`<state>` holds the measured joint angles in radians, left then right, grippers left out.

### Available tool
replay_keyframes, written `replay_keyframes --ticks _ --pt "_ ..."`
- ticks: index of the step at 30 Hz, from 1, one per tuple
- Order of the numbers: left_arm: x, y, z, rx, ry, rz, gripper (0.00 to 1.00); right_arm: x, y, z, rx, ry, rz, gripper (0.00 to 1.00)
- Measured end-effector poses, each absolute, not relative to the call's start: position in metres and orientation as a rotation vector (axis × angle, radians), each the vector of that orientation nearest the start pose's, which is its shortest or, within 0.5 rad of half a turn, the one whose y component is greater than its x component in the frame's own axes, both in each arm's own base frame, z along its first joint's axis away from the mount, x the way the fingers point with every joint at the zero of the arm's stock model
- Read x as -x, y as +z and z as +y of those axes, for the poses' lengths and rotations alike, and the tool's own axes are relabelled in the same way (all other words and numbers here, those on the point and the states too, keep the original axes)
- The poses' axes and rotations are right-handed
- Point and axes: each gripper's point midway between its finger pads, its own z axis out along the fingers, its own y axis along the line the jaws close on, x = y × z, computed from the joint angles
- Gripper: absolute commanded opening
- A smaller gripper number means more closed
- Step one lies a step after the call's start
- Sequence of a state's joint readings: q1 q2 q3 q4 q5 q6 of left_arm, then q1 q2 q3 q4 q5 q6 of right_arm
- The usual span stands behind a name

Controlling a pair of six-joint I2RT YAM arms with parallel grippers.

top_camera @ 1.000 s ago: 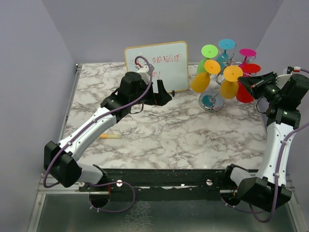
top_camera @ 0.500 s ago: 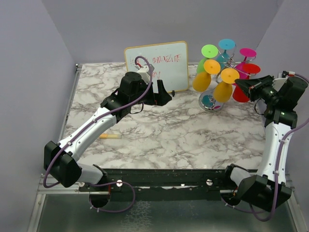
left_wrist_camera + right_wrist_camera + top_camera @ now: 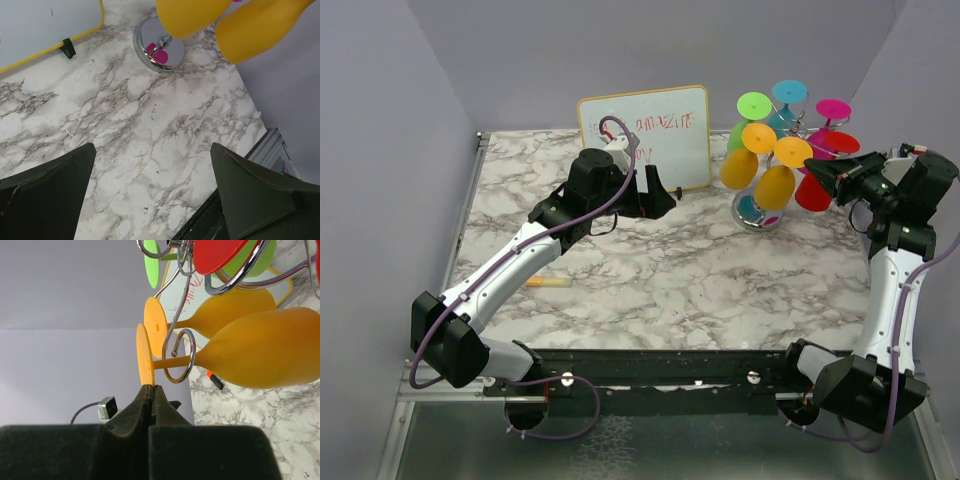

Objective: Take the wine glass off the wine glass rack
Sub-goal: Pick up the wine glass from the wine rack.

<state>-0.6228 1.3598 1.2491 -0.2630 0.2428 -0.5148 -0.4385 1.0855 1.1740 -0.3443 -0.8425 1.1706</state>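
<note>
Though near the rack [image 3: 754, 211], whiteboard [image 3: 672, 108] apart.

- wine glass rack [image 3: 159, 44]: polished metal wire, mirror-finish base
- orange wine glass [image 3: 250, 352]: opaque, smooth, satin; probably plastic, hard to confirm from this view
- counter [image 3: 150, 130]: smooth marble-pattern surface, low sheen
- right tool [image 3: 152, 387]: matt black plastic
- whiteboard [image 3: 645, 135]: glossy white

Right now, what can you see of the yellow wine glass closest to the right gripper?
The yellow wine glass looks like opaque matte plastic: flat round foot, thin stem, long bowl. It hangs tilted, bowl down, its stem threaded through a curled wire arm of the wine glass rack. The shut right gripper touches the foot's rim.
</note>
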Motion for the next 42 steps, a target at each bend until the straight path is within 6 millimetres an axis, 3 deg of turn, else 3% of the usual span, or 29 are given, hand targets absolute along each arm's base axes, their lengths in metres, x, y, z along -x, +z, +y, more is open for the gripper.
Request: replay_keyframes --ticks 14,22,42 --pt "-0.306 0.291 -0.296 -0.281 -0.974 2.026 0.99 -0.333 0.377 0.016 -0.959 1.315 1.658 0.01" --pt "-0.304 0.295 -0.295 -0.281 -0.978 2.015 0.99 -0.339 0.363 0.006 -1.095 1.304 1.606 0.0" --pt "-0.303 0.299 -0.294 -0.275 -0.985 2.008 0.99 -0.346 0.359 -0.014 -1.257 1.226 1.517 0.01"
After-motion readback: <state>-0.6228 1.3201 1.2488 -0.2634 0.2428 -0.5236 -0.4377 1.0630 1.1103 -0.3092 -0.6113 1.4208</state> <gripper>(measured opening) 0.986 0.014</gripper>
